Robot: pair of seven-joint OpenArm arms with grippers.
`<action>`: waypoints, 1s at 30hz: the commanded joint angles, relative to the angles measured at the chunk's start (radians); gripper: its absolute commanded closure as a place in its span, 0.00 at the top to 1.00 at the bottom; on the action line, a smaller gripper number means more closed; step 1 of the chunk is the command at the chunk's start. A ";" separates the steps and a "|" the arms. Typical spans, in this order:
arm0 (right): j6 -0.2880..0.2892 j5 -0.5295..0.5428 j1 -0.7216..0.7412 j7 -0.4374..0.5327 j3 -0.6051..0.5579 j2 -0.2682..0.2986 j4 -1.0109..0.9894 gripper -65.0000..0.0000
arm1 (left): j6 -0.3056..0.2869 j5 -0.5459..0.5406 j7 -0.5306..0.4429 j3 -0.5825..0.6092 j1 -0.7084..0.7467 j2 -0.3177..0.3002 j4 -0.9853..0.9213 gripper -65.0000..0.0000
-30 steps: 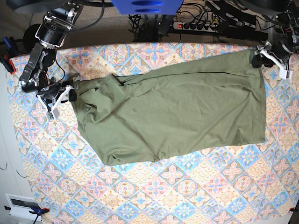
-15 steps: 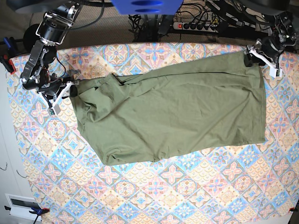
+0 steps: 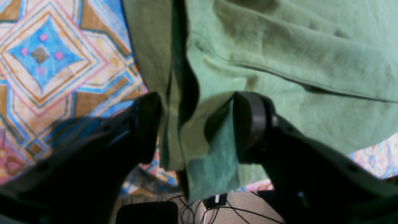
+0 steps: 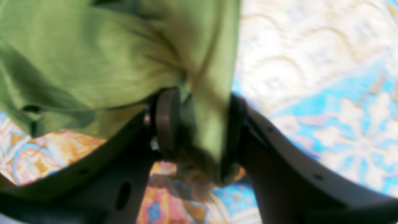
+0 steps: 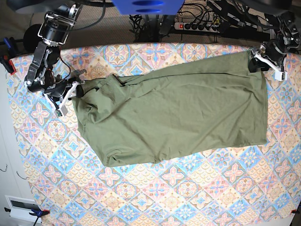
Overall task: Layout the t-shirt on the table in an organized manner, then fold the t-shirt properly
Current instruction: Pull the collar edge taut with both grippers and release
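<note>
The olive-green t-shirt (image 5: 178, 113) lies spread across the far half of the table (image 5: 188, 188), wrinkled at its left end. My left gripper (image 5: 257, 63) is at the shirt's far right corner. In the left wrist view its jaws stand apart (image 3: 197, 127), with a folded hem of the shirt (image 3: 295, 46) between them at the table's (image 3: 46, 62) edge. My right gripper (image 5: 79, 89) is at the shirt's left end. In the blurred right wrist view its jaws are apart (image 4: 200, 124), bunched shirt fabric (image 4: 77, 56) hangs between them, and a dark gap shows beside one pad.
A power strip and cables (image 5: 197, 26) lie behind the table's far edge, and cables show below it in the left wrist view (image 3: 214, 199). A blue part (image 5: 148, 5) hangs over the far middle. Clamps (image 5: 7, 61) hold the cloth at the left edge.
My right gripper has moved slightly at the shirt's left end. My left gripper has shifted slightly around the far right corner. The shirt has barely moved.
</note>
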 commanded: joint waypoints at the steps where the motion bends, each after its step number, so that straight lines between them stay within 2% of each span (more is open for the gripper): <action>1: 0.003 0.008 0.012 0.004 0.005 0.019 0.017 0.35 | 0.004 0.002 0.092 0.019 0.011 -0.003 -0.006 0.39; 5: 0.003 0.008 0.014 0.004 0.005 0.019 0.012 0.35 | 0.004 -0.067 0.101 0.020 0.020 -0.037 -0.006 0.09; 8: 0.003 0.007 0.014 0.004 0.013 0.019 0.012 0.35 | 0.004 -0.069 0.098 0.019 0.026 -0.047 -0.006 0.00; 17: 0.003 0.007 0.011 -0.002 0.031 0.022 0.012 0.34 | 0.004 -0.069 0.097 0.020 0.026 -0.067 -0.006 0.00; 19: 0.003 0.007 0.011 -0.030 0.024 0.022 0.012 0.30 | 0.004 -0.067 0.097 0.019 0.025 -0.086 -0.006 0.00; 24: 0.003 0.010 -0.031 -0.068 0.001 0.022 0.020 0.06 | 0.004 -0.067 0.078 0.017 0.022 -0.121 -0.006 0.00; 30: 0.003 0.010 -0.093 -0.073 0.007 0.022 0.029 0.05 | 0.004 -0.065 0.037 0.025 0.031 -0.187 -0.008 0.00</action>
